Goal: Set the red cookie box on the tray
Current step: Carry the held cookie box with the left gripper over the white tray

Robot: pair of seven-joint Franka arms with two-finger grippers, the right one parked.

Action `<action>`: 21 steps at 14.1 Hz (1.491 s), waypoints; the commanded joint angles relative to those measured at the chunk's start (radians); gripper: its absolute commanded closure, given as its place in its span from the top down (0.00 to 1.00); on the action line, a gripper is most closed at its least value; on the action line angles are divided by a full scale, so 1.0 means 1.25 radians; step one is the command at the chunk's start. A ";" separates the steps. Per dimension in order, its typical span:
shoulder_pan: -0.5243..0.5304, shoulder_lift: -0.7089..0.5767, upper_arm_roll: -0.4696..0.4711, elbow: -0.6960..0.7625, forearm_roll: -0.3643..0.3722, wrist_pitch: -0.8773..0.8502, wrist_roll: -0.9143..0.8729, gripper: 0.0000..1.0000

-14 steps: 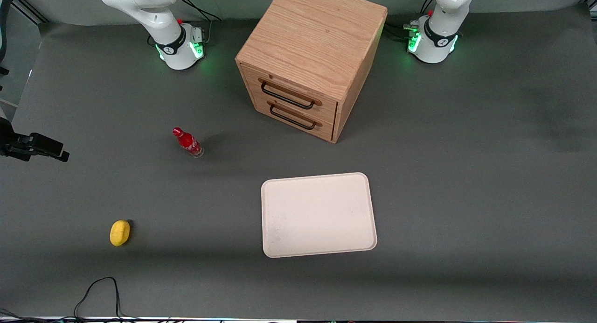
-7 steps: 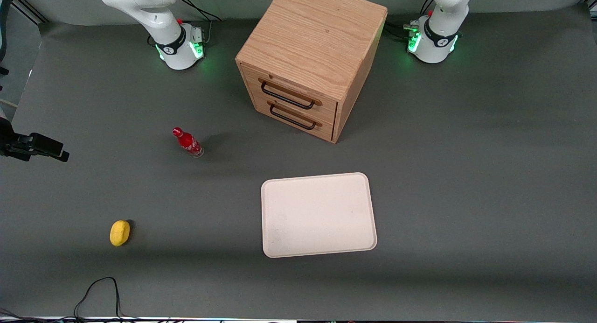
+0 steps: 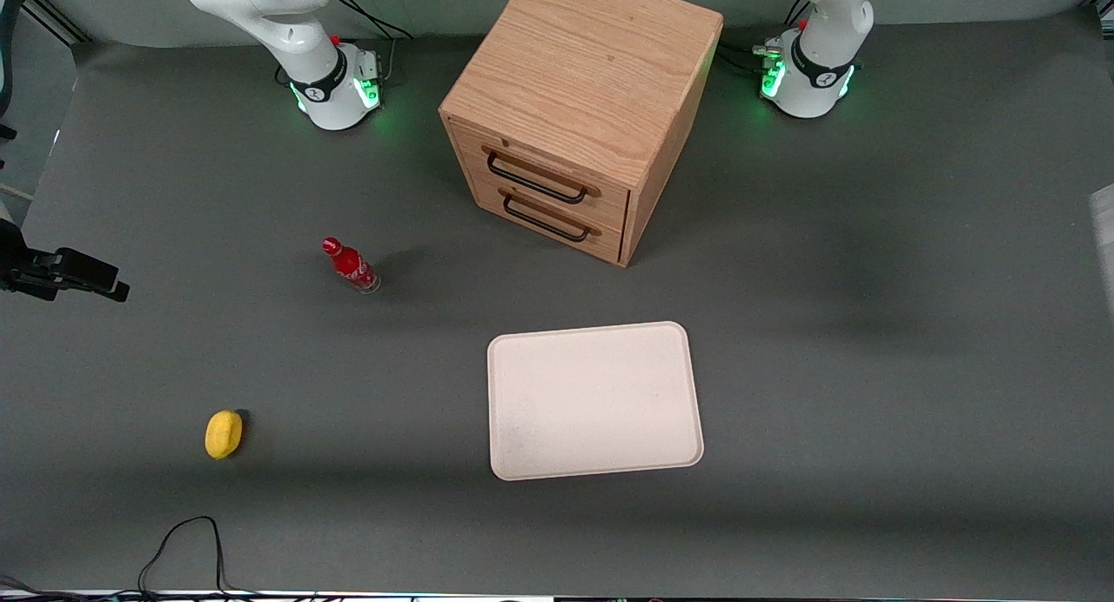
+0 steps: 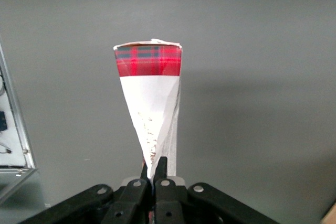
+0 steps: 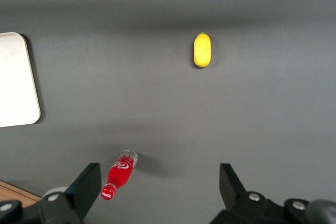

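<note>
The end effector [image 4: 154, 174] is clenched on the thin edge of the red cookie box [image 4: 151, 106], holding it clear above the bare grey surface [image 4: 262, 51]. The tray [image 3: 594, 400] lies flat, nearer the front camera than the wooden cabinet [image 3: 581, 106], nothing on it

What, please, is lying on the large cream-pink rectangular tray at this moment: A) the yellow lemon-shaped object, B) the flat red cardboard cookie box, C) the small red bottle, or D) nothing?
D: the tray shows bare, while the end effector grips the red cookie box elsewhere.
</note>
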 commanded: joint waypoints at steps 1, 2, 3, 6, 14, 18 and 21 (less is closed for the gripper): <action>-0.143 0.075 -0.001 0.112 0.002 -0.058 -0.198 0.00; -0.186 0.097 -0.016 0.133 0.001 -0.055 -0.273 0.00; -0.218 0.111 -0.038 0.143 -0.005 -0.042 -0.362 0.00; -0.237 0.130 -0.158 0.148 -0.030 0.003 -0.514 0.00; -0.427 0.141 -0.194 0.157 -0.024 0.038 -0.686 0.00; -0.410 0.195 -0.179 0.149 -0.024 0.086 -0.679 0.00; -0.394 0.277 -0.177 0.146 -0.021 0.143 -0.663 0.00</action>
